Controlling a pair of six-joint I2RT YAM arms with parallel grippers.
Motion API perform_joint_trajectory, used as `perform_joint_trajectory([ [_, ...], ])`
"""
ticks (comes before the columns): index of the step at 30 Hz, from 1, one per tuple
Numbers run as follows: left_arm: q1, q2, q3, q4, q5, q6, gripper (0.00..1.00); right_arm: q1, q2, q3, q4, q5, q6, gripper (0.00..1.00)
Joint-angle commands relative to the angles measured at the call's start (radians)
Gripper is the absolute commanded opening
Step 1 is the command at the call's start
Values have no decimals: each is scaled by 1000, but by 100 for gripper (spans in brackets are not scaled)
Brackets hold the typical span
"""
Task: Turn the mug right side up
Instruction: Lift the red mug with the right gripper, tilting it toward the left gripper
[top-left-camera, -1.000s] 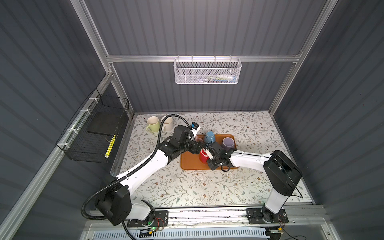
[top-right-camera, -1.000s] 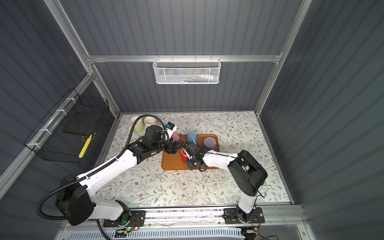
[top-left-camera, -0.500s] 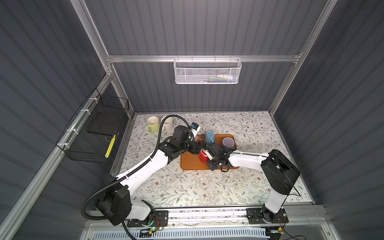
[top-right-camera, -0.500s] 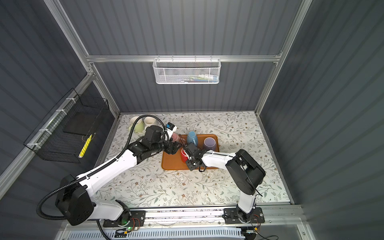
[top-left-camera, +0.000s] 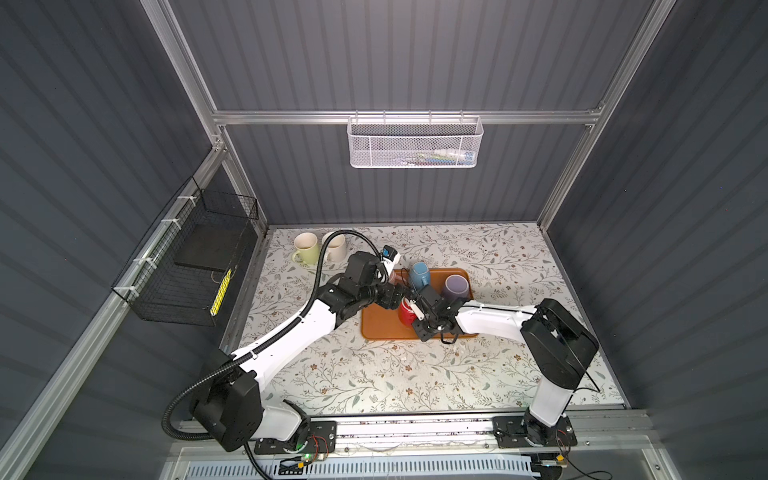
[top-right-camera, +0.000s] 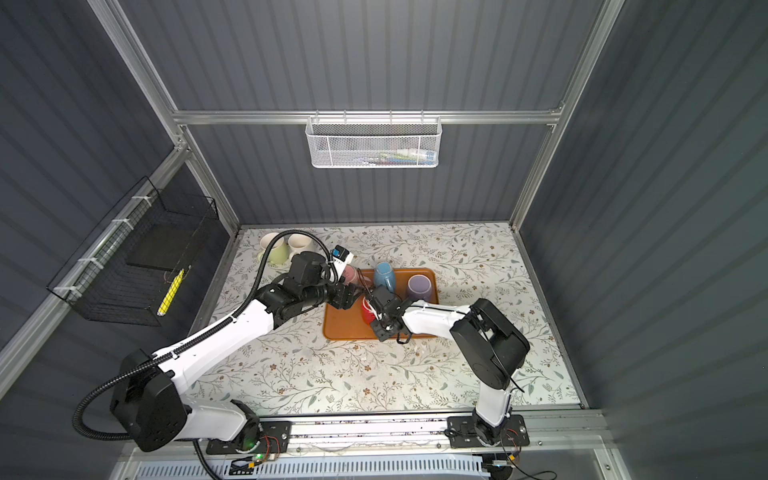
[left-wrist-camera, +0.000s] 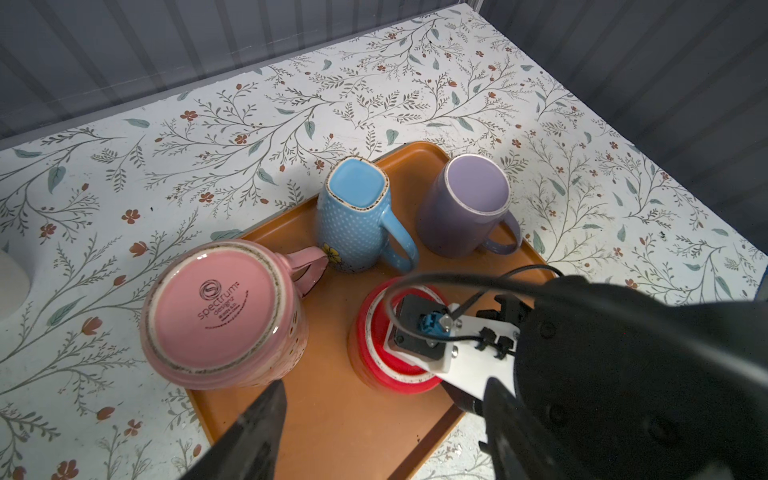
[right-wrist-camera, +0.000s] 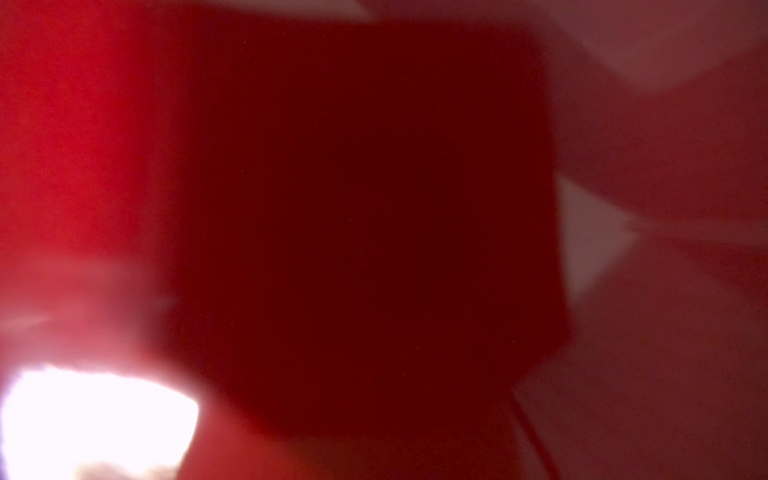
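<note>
On the floral tabletop (top-left-camera: 415, 374) in a grey booth (top-left-camera: 395, 62), left tool (top-left-camera: 390, 296) gapes, right tool (top-left-camera: 417, 309) unreadable

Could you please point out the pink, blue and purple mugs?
pink mug (left-wrist-camera: 216, 316): left wrist view, upturned base.
blue mug (left-wrist-camera: 357, 183): left wrist view, upturned base.
purple mug (left-wrist-camera: 478, 187): left wrist view, top face.

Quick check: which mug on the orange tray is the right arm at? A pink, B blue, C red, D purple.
C: the right arm reaches over the upside-down red ceramic mug on the flat orange tray, and the right wrist view is filled with red.
</note>
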Motion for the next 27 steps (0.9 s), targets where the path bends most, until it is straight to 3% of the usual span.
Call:
perform_joint_trajectory([
  [1,-7,-23,-17,-8,-7,12,75,5,7,21,0,9,5,19],
  [12,-7,-24,-13,-10,-4,12,75,5,-8,21,7,-3,8,10],
  [15,-7,-26,-10,-15,-5,15,75,5,-15,19,11,-6,15,4],
  [27,-7,-43,-11,-26,-21,21,74,-7,-101,-16,57,-29,34,2],
])
